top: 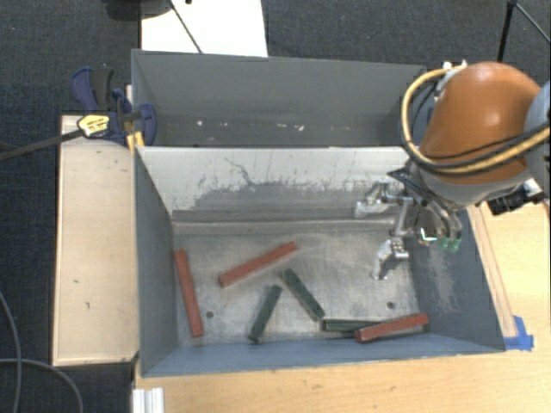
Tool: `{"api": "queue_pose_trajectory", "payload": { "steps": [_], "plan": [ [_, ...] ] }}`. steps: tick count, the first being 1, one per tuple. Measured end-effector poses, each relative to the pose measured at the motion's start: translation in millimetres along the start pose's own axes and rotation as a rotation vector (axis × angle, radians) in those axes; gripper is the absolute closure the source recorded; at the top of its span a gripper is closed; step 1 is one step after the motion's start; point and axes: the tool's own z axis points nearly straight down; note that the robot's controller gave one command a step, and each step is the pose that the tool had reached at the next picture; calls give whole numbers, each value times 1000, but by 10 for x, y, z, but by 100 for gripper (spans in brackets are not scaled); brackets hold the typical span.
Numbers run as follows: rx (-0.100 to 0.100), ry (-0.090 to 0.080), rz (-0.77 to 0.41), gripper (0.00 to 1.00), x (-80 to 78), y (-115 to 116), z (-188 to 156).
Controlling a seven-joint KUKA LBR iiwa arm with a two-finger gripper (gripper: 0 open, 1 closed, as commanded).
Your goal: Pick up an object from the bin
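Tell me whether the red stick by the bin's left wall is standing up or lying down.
Lying down. The red stick stretches full length on the bin floor, along the foot of the left wall.

My gripper hangs at the right of the grey metal bin, behind a front red wooden stick that touches a dark green stick on its left. Further left lie a second green stick and a third green stick, with a middle red stick behind them and a last red stick along the left wall.

Bare bin floor lies open below the gripper, hemmed by the right wall, a red bar at the front and green bars leftward.
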Motion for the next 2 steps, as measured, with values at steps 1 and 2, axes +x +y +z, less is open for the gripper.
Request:
{"api": "queue_pose_trajectory", "payload": {
  "steps": [1, 2],
  "plan": [
    [0, -8, 0, 0, -15, 0, -38],
    [0, -14, 20, 0, 165, 155, 462]
  ]
}}
